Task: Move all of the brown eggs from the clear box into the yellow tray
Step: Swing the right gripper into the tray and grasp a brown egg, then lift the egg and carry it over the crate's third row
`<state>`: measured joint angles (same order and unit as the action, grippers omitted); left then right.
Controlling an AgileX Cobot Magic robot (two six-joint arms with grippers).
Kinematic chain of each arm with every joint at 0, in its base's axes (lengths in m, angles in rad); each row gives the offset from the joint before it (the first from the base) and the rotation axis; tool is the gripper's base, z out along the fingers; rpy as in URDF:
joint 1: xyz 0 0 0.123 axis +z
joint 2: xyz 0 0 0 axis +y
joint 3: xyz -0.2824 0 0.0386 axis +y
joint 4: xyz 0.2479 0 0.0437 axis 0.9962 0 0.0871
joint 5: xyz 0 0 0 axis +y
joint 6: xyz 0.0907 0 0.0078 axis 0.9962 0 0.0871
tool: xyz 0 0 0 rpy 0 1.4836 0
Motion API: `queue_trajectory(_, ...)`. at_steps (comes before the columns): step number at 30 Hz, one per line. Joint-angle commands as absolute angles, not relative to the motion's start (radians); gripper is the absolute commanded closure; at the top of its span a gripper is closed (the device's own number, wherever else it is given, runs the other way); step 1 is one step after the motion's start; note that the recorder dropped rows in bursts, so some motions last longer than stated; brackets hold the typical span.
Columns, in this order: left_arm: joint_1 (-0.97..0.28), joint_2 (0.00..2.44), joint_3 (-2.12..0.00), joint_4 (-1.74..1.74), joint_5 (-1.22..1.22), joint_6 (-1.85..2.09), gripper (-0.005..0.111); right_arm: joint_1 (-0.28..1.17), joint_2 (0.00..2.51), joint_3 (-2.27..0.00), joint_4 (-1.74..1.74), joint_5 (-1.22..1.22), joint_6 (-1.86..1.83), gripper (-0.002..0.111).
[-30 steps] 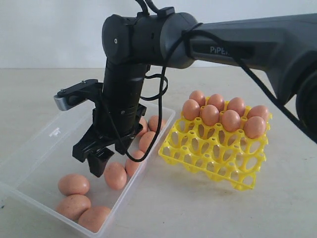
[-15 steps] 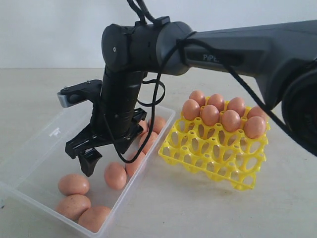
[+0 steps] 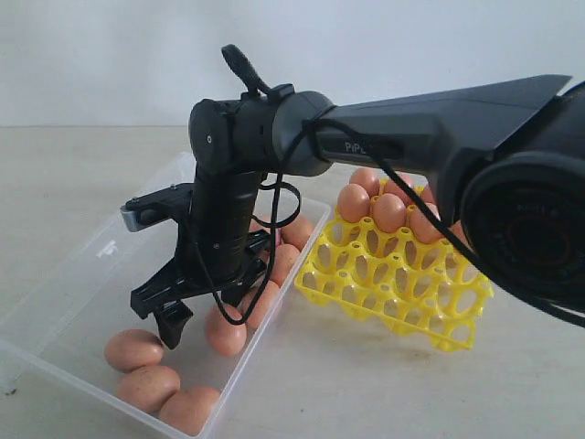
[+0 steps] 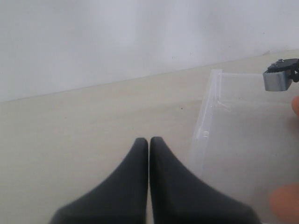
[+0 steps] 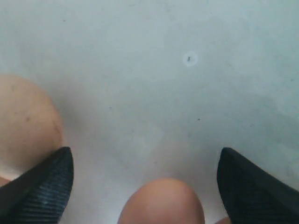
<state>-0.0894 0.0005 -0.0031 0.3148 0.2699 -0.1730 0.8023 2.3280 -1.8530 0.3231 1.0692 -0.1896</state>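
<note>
brown eggs (image 3: pixel 132 349) in clear box (image 3: pixel 82 274); right hand (image 3: pixel 197 313) spread over one; left hand (image 4: pixel 149 143) pressed together.

the gripper (image 5: pixel 145 156) stands wide open over the box floor (image 5: pixel 140 70); one egg (image 5: pixel 161 203) lies between its fingers (image 5: pixel 44 186), touching neither; a second egg (image 5: pixel 23 126) sits just beside one fingertip; a small speck (image 5: pixel 189 59) marks the floor

A pale beige tabletop (image 3: pixel 384 393) is seen across the foreground. It is backed by a plain white wall (image 3: pixel 110 55).
</note>
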Motion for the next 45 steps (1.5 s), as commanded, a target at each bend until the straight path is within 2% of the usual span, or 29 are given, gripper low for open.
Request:
queue_trajectory(1, -0.091, 0.0, 0.0, 0.313, 0.26, -0.18, 0.105, 0.799, 2.33, -1.854, 0.316, 1.084, -0.182, 0.029)
queue_trajectory(8, -0.091, 0.0, 0.0, 0.313, 0.26, -0.18, 0.105, 0.799, 2.323, -1.895, 0.329, 1.055, -0.266, 0.031)
queue_trajectory(16, -0.091, 0.0, 0.0, 0.313, 0.26, -0.18, 0.105, 0.799, 2.323, -2.028, 0.441, 1.183, -0.535, 0.055)
queue_trajectory(18, -0.091, 0.0, 0.0, 0.313, 0.26, -0.18, 0.105, 0.804, 2.323, -2.024, 0.539, 1.221, -0.668, 0.055)
queue_trajectory(24, -0.091, 0.0, 0.0, 0.313, 0.26, -0.18, 0.105, 0.881, 2.325, -2.024, 0.466, 1.152, -0.827, 0.055)
queue_trajectory(25, -0.091, 0.0, 0.0, 0.313, 0.26, -0.18, 0.105, 0.889, 2.327, -2.024, 0.431, 1.137, -0.835, 0.051)
queue_trajectory(26, -0.091, 0.0, 0.0, 0.313, 0.26, -0.18, 0.105, 0.897, 2.327, -2.024, 0.364, 1.119, -0.836, 0.04)
queue_trajectory(27, -0.091, 0.0, 0.0, 0.313, 0.26, -0.18, 0.105, 0.899, 2.327, -2.024, 0.327, 1.095, -0.836, 0.034)
queue_trajectory(28, -0.091, 0.0, 0.0, 0.313, 0.26, -0.18, 0.105, 0.899, 2.327, -2.024, 0.327, 1.088, -0.836, 0.033)
queue_trajectory(42, -0.091, 0.0, 0.0, 0.313, 0.26, -0.18, 0.105, 0.899, 2.407, -2.024, 0.382, 1.079, -0.791, 0.033)
queue_trajectory(44, -0.091, 0.0, 0.0, 0.313, 0.26, -0.18, 0.105, 0.899, 2.414, -2.024, 0.382, 1.074, -0.791, 0.037)
queue_trajectory(45, -0.091, 0.0, 0.0, 0.313, 0.26, -0.18, 0.105, 0.899, 2.415, -2.024, 0.382, 1.069, -0.789, 0.043)
